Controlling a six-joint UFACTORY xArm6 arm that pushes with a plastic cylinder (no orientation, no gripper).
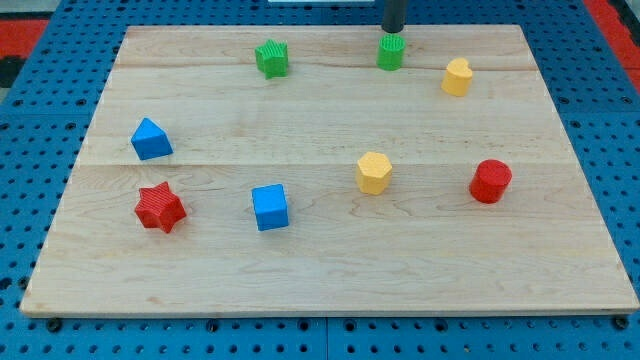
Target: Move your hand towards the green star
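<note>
My tip [393, 30] stands at the view's top, right of centre, just above the green round block [391, 52] and close to touching its far edge; I cannot tell whether they actually meet. There is no hand on this arm, only the straight dark rod, so nothing spreads or pinches.

The green star [271, 58] sits on the wooden surface [320, 270] to the view's left of my tip, near the top edge, with the green round block a little lower than the tip.

The yellow heart-shaped block [457, 77] lies right of the green round block. The blue triangle [150, 139] is at the left, the red star [160, 208] below it. The blue cube [270, 207], yellow hexagon [374, 172] and red round block [490, 181] spread across the lower middle, all well apart.
</note>
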